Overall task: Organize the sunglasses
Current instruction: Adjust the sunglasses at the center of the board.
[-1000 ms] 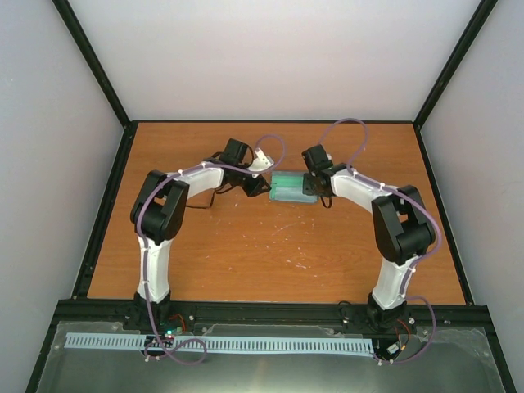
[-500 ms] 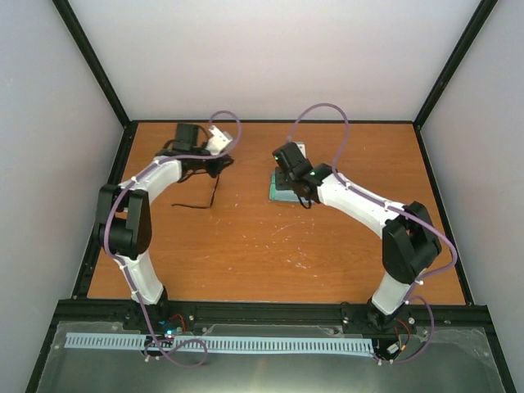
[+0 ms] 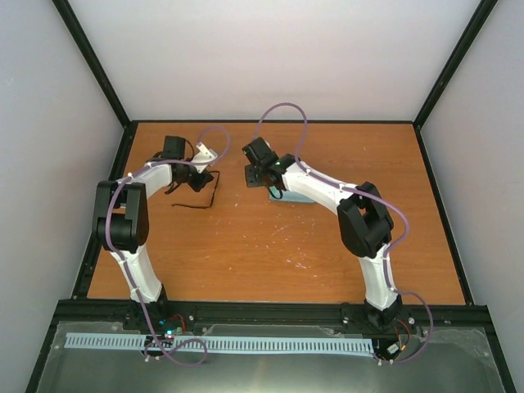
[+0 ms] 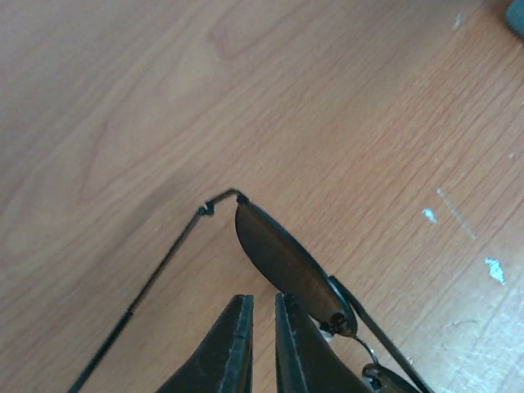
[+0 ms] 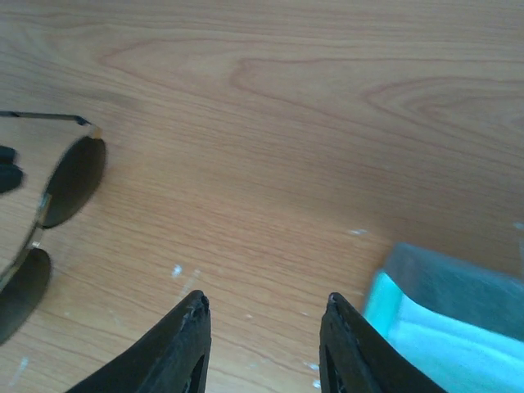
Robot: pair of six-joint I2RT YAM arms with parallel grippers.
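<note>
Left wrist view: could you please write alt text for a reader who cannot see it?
Dark wire-framed sunglasses lie on a wooden table, one thin temple arm stretching toward the lower left. The left hand, nearly closed, points up from the bottom edge beside the lens.

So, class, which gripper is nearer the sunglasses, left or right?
Left. The left gripper is right at the sunglasses, its fingertips beside one lens. The right gripper is off to their side, toward the case, with table between.
</note>
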